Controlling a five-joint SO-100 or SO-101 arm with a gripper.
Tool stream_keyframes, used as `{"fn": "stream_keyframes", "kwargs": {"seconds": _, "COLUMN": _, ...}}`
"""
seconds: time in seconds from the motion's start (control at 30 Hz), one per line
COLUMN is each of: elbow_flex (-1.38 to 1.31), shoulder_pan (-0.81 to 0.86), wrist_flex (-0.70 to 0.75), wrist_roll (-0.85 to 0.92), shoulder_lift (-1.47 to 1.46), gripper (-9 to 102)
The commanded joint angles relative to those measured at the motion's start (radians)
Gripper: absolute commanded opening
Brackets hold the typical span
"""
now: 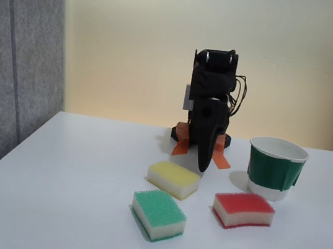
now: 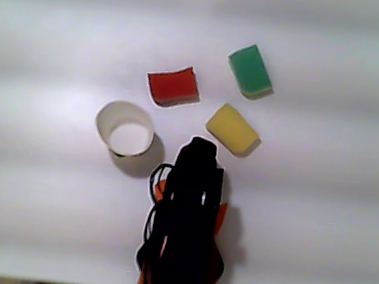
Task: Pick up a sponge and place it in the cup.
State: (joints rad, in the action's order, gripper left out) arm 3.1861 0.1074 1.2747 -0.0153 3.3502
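White worktop (image 1: pixel 70 179) is spread before a cream wall, the red sponge (image 1: pixel 243 210) lying untouched just in front of the cup (image 1: pixel 276 168), while the folded arm's claw (image 1: pixel 203 166), its state untellable, should be opened wide and lowered squarely across the sponge's short sides.

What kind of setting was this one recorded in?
Probably a staged tabletop test setup in an office-like room: a plain white table, a grey fabric partition, and only three sponges and a cup set out.

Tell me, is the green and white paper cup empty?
Empty. The wide green-banded paper cup stands upright, showing only its white inside from above.
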Motion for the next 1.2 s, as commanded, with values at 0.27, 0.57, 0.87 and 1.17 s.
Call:
{"fn": "stream_keyframes", "kwargs": {"seconds": 0.27, "elbow_flex": 0.034, "shoulder_pan": -0.009, "wrist_flex": 0.025, "wrist_roll": -0.011, "shoulder_lift": 0.017, "gripper": 0}}
{"fn": "stream_keyframes", "kwargs": {"seconds": 0.57, "elbow_flex": 0.023, "shoulder_pan": -0.009, "wrist_flex": 0.026, "wrist_roll": -0.02, "shoulder_lift": 0.018, "gripper": 0}}
{"fn": "stream_keyframes", "kwargs": {"seconds": 0.87, "elbow_flex": -0.325, "shoulder_pan": -0.071, "wrist_flex": 0.081, "wrist_roll": -0.172, "shoulder_lift": -0.324, "gripper": 0}}
{"fn": "stream_keyframes", "kwargs": {"seconds": 1.17, "elbow_flex": -0.821, "shoulder_pan": -0.08, "wrist_flex": 0.023, "wrist_roll": -0.035, "shoulder_lift": -0.888, "gripper": 0}}
